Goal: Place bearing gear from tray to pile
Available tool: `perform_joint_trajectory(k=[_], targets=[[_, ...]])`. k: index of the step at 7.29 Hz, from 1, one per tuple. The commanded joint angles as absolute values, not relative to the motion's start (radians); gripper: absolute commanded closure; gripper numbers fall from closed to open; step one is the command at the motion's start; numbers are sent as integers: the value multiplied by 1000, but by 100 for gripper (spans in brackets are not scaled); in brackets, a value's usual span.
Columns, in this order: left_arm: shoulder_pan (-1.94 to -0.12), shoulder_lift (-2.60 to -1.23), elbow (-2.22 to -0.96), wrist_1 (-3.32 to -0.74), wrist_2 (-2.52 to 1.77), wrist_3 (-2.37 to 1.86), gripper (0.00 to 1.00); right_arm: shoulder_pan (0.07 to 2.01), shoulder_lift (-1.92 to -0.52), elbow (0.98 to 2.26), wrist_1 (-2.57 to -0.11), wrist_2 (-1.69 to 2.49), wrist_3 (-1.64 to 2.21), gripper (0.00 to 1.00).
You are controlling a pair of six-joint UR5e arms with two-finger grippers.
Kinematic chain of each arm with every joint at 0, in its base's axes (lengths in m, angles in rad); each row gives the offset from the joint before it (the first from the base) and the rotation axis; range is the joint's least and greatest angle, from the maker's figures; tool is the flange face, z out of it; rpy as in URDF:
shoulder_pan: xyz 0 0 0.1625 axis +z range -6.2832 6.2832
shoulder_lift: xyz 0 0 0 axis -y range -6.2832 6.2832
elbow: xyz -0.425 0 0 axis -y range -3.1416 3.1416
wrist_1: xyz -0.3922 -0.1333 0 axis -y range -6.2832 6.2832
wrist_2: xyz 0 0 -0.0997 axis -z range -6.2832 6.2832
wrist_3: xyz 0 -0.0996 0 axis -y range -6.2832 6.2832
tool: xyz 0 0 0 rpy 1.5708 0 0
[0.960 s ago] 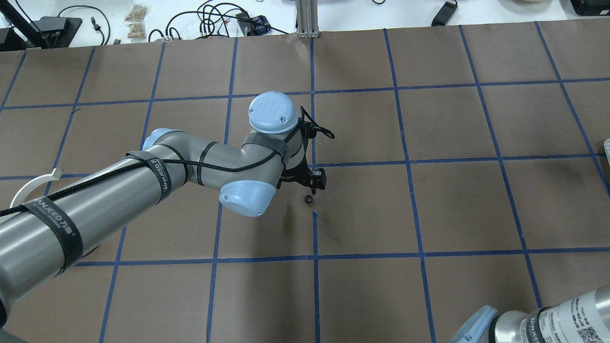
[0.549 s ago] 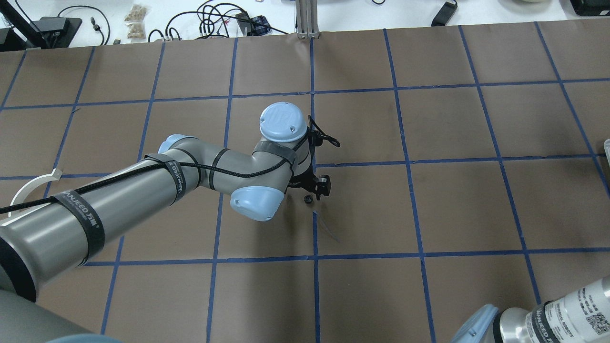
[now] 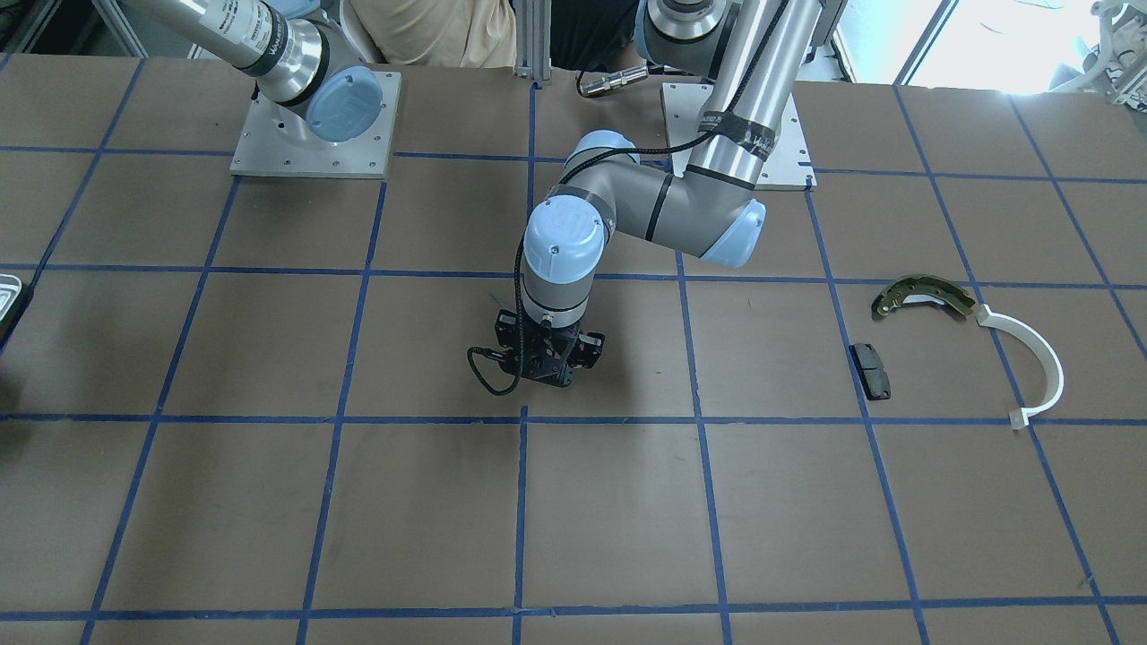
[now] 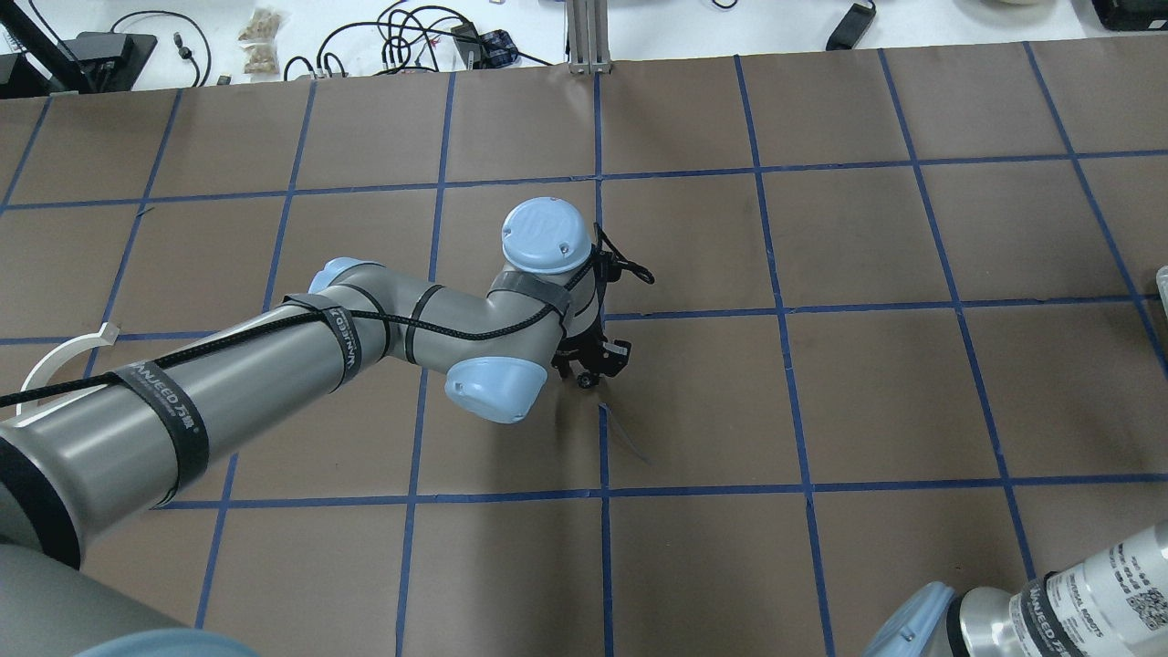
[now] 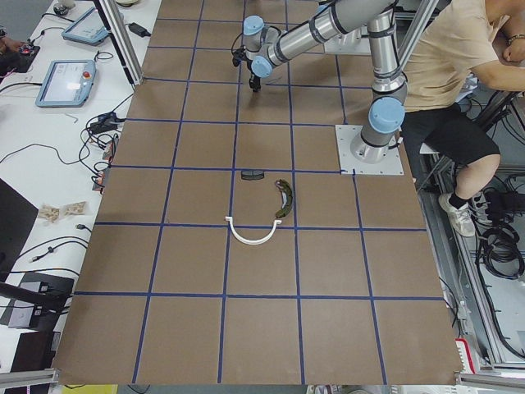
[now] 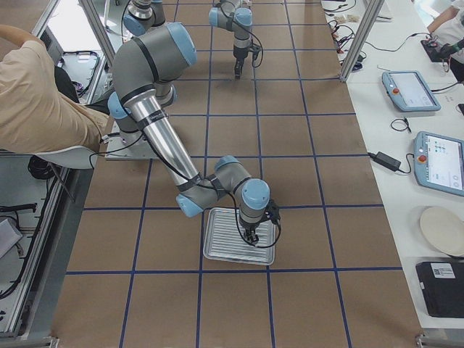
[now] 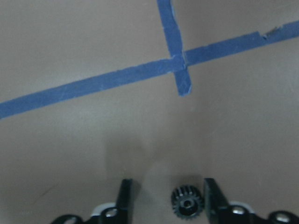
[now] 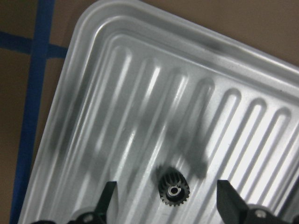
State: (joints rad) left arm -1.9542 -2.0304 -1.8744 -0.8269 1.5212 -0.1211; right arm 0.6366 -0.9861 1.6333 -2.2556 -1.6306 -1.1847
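A small black bearing gear (image 7: 187, 201) lies on the brown paper between the fingers of my left gripper (image 7: 167, 186), close to the right finger. That gripper is open and low over the table centre (image 4: 593, 363). A second black gear (image 8: 174, 188) lies in the ribbed silvery tray (image 8: 140, 70), between the open fingers of my right gripper (image 8: 167, 186), which hovers over the tray (image 6: 217, 250). The pile lies far off on my left: a brass-and-dark shoe (image 3: 923, 296), a white half-ring (image 3: 1044, 372) and a black pad (image 3: 871, 370).
The table is covered in brown paper with a blue tape grid. A tape crossing (image 7: 180, 70) lies just ahead of the left gripper. Cables and tablets lie on the white bench past the far table edge (image 4: 411, 36). An operator (image 5: 459, 74) sits behind the robot bases.
My left gripper has moved a little toward the gear and down, so its open fingers now straddle it. The gear has not moved.
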Motion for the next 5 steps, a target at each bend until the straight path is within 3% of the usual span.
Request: perform_joint_trajectory(k=[1, 4, 5], targets=[[-1954, -2029, -1867, -821, 1531, -115, 100, 637, -983, 1631, -2267, -1635, -1204, 30], [-1880, -1976, -1792, -930, 1558, -107, 100, 637, -977, 1631, -2267, -1632, -1206, 36], [-1815, -1962, -1723, -1047, 1590, -18, 100, 637, -977, 1631, -2267, -1635, -1198, 45]])
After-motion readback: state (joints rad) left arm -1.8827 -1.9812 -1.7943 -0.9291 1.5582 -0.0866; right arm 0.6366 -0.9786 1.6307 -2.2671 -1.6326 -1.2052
